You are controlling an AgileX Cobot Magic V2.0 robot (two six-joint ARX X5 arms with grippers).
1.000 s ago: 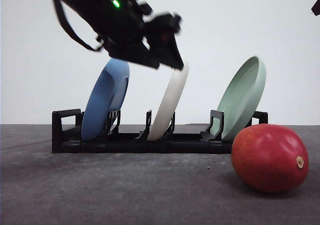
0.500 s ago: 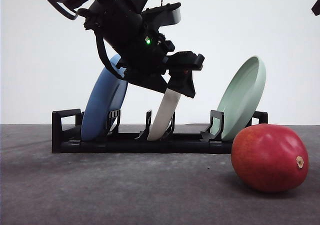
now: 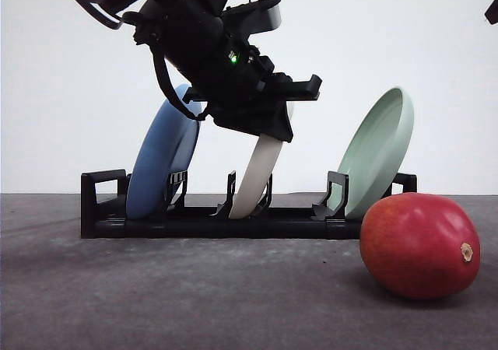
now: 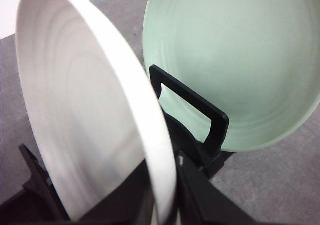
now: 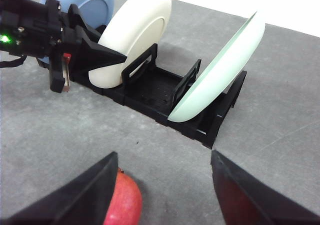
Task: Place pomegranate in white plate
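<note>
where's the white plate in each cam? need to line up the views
Front view: white plate stands on edge in the middle slot of the black rack, its top behind the left gripper.
Left wrist view: white plate close up, its rim between the fingers.
Right wrist view: white plate upper centre, left gripper at its rim.
Shared landmark: pale green plate, the next plate in the rack.

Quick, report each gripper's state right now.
Left gripper: its fingers straddle the white plate's rim; it has clamped.
Right gripper: open, above the pomegranate, holding nothing.
</note>
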